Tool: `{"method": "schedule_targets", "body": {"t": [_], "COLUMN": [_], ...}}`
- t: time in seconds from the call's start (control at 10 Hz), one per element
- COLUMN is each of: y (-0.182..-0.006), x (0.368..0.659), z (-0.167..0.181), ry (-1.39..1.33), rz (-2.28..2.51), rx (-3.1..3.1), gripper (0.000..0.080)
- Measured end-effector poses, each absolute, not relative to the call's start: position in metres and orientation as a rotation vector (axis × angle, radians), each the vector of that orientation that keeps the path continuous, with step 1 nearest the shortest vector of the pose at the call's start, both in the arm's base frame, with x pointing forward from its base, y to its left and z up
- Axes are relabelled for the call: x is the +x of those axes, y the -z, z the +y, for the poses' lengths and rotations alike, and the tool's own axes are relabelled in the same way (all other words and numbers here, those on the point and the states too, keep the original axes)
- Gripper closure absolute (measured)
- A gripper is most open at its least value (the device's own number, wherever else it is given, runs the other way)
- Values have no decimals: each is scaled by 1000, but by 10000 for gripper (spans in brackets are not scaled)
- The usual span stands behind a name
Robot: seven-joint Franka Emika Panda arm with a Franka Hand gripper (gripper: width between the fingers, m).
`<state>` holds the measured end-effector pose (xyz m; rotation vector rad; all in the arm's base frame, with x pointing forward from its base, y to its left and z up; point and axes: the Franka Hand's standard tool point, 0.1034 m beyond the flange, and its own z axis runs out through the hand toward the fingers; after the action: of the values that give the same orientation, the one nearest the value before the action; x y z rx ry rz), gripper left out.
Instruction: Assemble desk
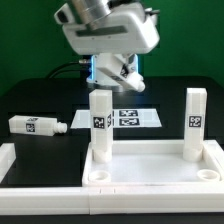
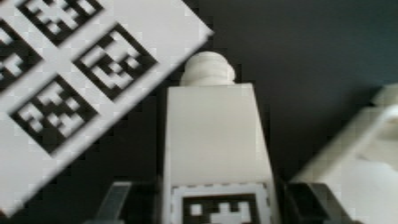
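The white desk tabletop [image 1: 150, 166] lies at the front, rim up. Two white legs stand upright in it, one at its left corner [image 1: 100, 122] and one at its right corner [image 1: 195, 120]. A third tagged leg [image 1: 35, 125] lies flat on the black table at the exterior view's left. My gripper [image 1: 125, 78] hangs above the marker board [image 1: 128, 117], behind the tabletop. In the wrist view my gripper [image 2: 217, 202] is shut on another leg [image 2: 214, 130]. That leg's tag sits between the fingers [image 2: 121, 203], and its rounded threaded tip [image 2: 210, 68] points away over the table.
The marker board [image 2: 80, 70] lies under and beside the held leg. A white desk part [image 2: 365, 150] shows close to the held leg in the wrist view. A long white border rail [image 1: 40, 185] runs along the front and left of the table.
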<state>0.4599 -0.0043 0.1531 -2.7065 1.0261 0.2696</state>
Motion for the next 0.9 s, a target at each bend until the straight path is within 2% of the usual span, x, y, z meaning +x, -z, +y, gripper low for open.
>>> {"method": "schedule_targets", "body": {"t": [0.1,0.5,0.8,0.9], "y": [-163,-160,-178,-179], "x": [484,496,557,566], "z": [-8,-3,-6,1], "ry": [-118,245,428,538], "rz": [1002,1049,914,912], "rx": [-2742,-2801,-2882,-2848], "gripper": [517,517,517,517]}}
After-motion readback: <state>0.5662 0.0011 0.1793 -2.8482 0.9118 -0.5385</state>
